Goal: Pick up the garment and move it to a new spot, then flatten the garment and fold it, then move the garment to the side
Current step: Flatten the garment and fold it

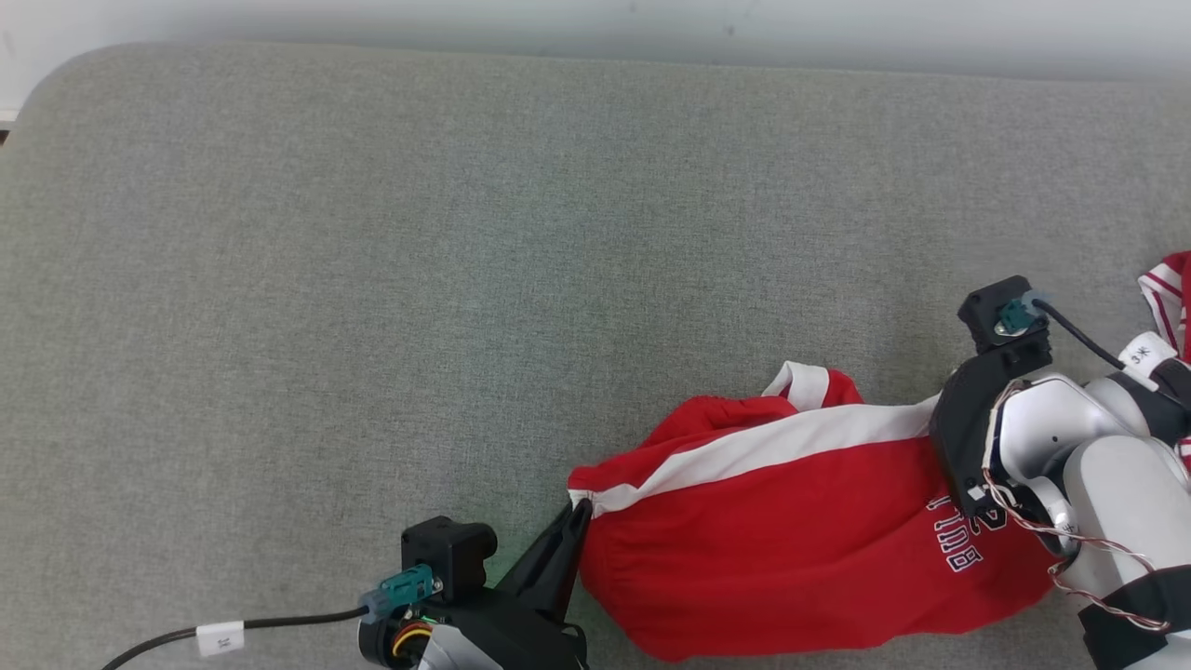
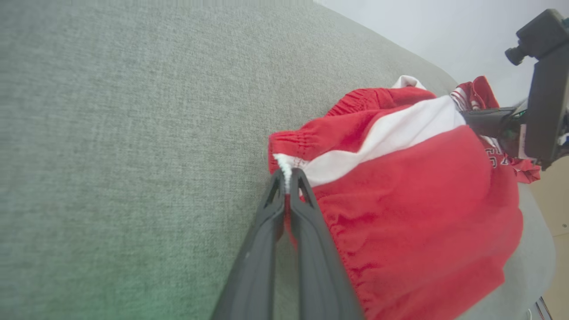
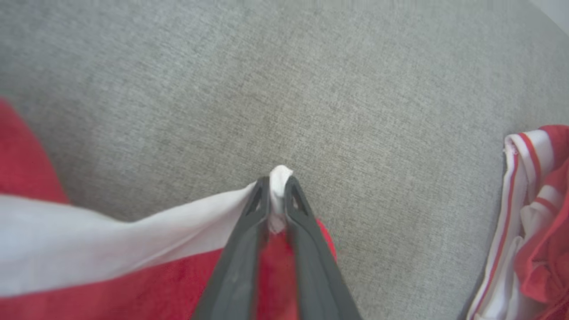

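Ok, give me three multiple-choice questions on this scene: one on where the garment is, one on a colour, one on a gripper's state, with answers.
1. Where on the grey surface does the red garment lie in the head view?
A) far left
B) lower right
C) top centre
2. What colour is the garment's stripe?
A) blue
B) black
C) white
3. How does the left gripper stand?
A) wide open
B) shut on the garment's edge
C) shut on a cable
Answers: 1 B, it lies at the lower right; 2 C, a white band crosses the red cloth; 3 B, it pinches the stripe's end.
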You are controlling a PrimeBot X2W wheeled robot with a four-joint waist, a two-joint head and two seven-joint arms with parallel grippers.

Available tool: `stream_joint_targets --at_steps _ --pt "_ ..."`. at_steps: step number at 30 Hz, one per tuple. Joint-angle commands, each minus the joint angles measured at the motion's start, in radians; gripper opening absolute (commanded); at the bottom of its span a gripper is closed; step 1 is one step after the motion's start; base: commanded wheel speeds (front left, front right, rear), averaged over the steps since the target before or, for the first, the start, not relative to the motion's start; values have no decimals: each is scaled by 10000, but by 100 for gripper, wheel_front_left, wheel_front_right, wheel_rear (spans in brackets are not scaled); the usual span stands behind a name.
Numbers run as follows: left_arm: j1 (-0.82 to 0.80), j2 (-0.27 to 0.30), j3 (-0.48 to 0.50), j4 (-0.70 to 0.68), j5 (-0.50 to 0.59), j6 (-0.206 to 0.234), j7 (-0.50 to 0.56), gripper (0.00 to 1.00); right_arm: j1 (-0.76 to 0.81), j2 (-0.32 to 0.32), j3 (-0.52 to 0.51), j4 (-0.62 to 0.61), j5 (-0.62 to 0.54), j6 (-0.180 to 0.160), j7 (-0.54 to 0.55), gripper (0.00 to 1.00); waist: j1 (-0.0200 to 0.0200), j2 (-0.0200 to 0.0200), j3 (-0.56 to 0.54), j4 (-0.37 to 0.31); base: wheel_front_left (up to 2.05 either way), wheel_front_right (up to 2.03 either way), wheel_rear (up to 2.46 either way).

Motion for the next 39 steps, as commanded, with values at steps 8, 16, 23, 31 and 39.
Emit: stream_joint_targets --at_steps 8,16,23,31,39 --pt "-654 34 488 -235 594 8 -1150 0 -301 -87 -292 -390 -224 -22 -1830 0 0 -1 -323 -78 0 0 0" --pt "-2402 113 2058 -1017 -243 -706 -1096 0 -1066 591 -1272 -713 -58 -22 -3842 0 0 -1 -439 -735 0 0 0" --pt "-5472 448 3505 -328 -959 -1247 -668 0 -3952 1603 -1893 259 -333 -24 -6258 0 0 -1 541 -1779 0 0 0" --pt "-7790 -174 5389 -115 -63 -2083 -1634 0 -6539 2508 -3398 1521 -1817 -28 -10157 0 0 -1 541 -2305 0 0 0" --pt "-5697 -447 5366 4 -113 -2592 -1610 0 -5348 2256 -2465 2735 -2285 -27 -10498 0 0 -1 80 -2231 0 0 0"
